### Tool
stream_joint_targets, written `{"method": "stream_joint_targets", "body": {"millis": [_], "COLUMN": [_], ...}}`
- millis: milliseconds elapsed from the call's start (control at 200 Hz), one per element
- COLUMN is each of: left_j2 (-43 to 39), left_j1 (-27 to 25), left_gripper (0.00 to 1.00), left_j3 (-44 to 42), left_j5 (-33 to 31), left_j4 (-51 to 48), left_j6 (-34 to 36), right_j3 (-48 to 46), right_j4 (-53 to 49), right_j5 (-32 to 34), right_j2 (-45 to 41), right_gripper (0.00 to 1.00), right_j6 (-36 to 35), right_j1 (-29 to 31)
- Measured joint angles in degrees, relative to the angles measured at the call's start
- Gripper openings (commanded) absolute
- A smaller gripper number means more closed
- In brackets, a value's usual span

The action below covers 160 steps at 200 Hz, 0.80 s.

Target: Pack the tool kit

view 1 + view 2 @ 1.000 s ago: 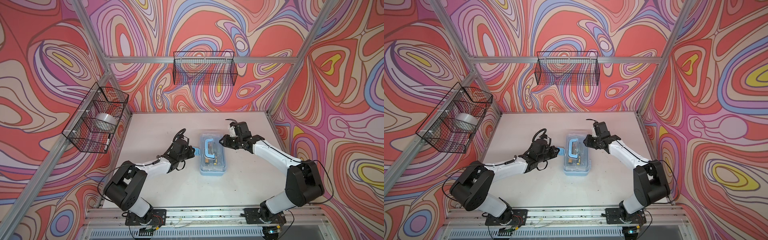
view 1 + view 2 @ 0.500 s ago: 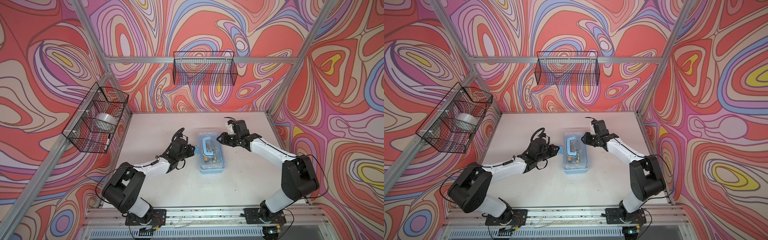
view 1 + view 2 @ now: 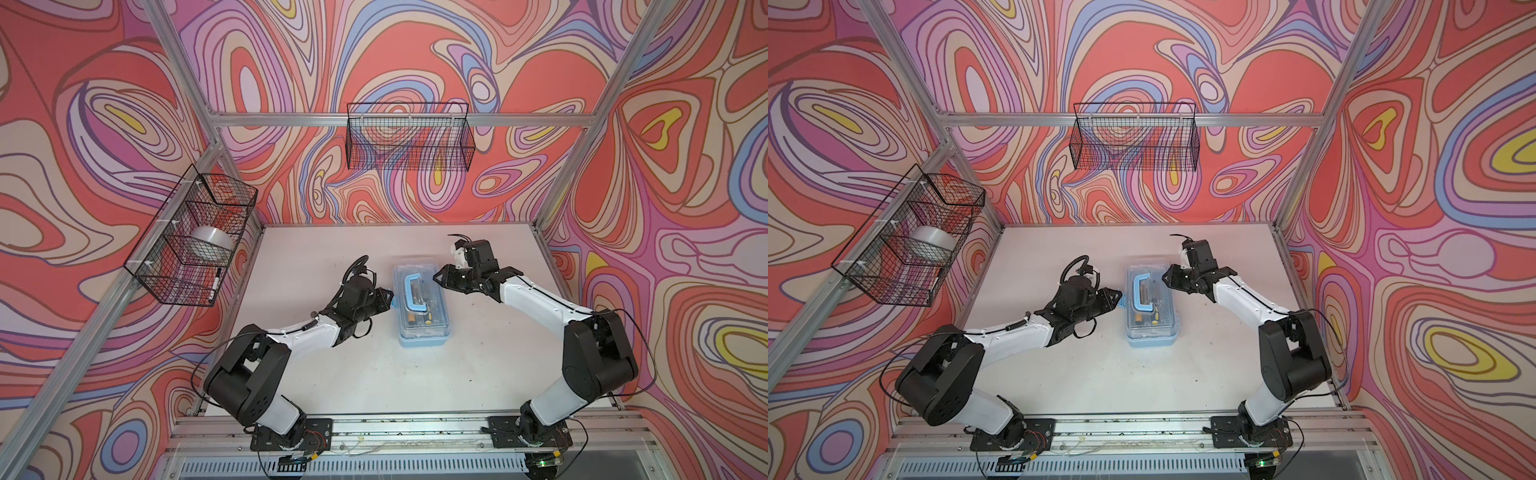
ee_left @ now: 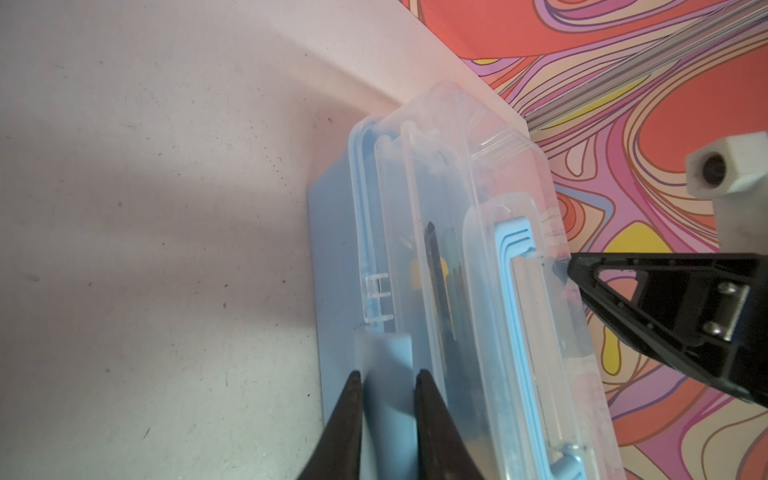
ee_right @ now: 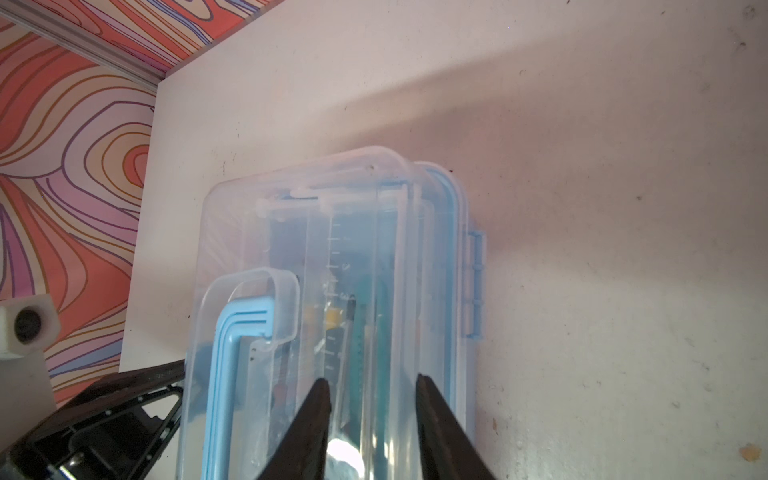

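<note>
One tool kit (image 3: 422, 328), left fingers (image 4: 345, 432) astride latch (image 4: 388, 395), right fingers (image 5: 311, 424) over lid (image 5: 291, 216)

1x tool kit (image 3: 422, 309), 2x baskets (image 3: 178, 286) (image 3: 409, 143); 2x arms (image 3: 307, 332) (image 3: 536, 303) — 1x tape roll (image 3: 208, 245), 1x marker (image 3: 215, 283)

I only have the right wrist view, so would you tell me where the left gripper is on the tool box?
Observer: In the left wrist view the left gripper straddles the blue latch on the tool box side; whether it pinches it I cannot tell.
Operator: Thank you. Where is my right gripper overall?
Observer: In both top views the right gripper is at the box's right long edge, tips by the clear lid.
Operator: Are any items outside the box?
Observer: A top view shows a tape roll and a marker in the side wire basket.
</note>
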Motion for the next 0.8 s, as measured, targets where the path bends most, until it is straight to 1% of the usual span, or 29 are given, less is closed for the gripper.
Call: {"method": "stream_joint_targets", "body": {"millis": [225, 325, 591, 801], "left_j2": [0.0, 0.0, 0.04, 0.07], "left_j1": [-0.11, -0.15, -0.44, -0.48], "left_gripper": [0.28, 0.26, 0.24, 0.22], "left_j3": [-0.02, -0.02, -0.17, -1.84], "left_j5": [1.7, 2.19, 3.69, 3.87], "left_j4": [3.61, 4.9, 6.25, 8.72], "left_j6": [-0.74, -0.92, -1.31, -1.84], "right_j3": [0.0, 0.0, 0.0, 0.0], "right_j4": [0.46, 0.76, 1.38, 1.42], "right_j5": [-0.42, -0.61, -1.25, -1.33], "right_j2": [0.31, 0.42, 0.74, 0.81], "right_gripper": [0.34, 0.34, 0.34, 0.33], "right_j6": [-0.02, -0.04, -0.07, -0.24], "right_j1": [0.04, 0.04, 0.15, 0.13]}}
